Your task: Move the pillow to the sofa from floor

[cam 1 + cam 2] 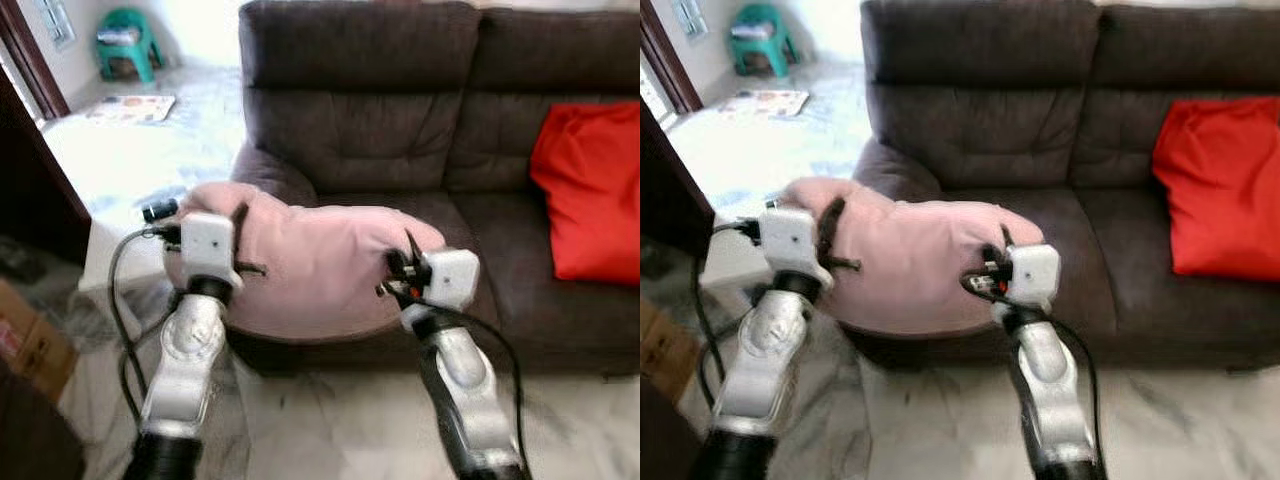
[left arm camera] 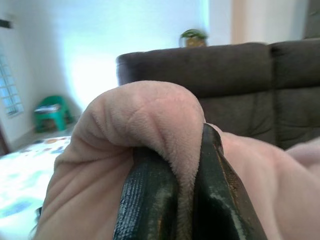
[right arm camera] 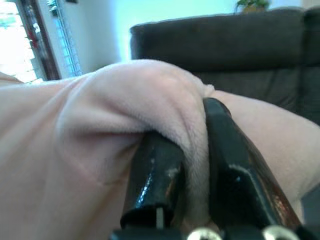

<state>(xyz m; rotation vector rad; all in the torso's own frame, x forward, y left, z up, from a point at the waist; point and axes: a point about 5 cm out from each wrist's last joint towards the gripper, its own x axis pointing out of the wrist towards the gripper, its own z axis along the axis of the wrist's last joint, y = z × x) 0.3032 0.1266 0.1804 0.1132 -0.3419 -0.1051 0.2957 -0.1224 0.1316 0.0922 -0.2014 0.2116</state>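
Two grippers pinch pink pillow (image 1: 320, 265) over sofa (image 1: 400, 130) seat; left gripper (image 1: 240, 240); right gripper (image 1: 405, 262).

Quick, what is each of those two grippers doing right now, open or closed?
Left gripper: closed, pinching a fold of the pink pillow.
Right gripper: closed, pinching the same pillow at its other end.
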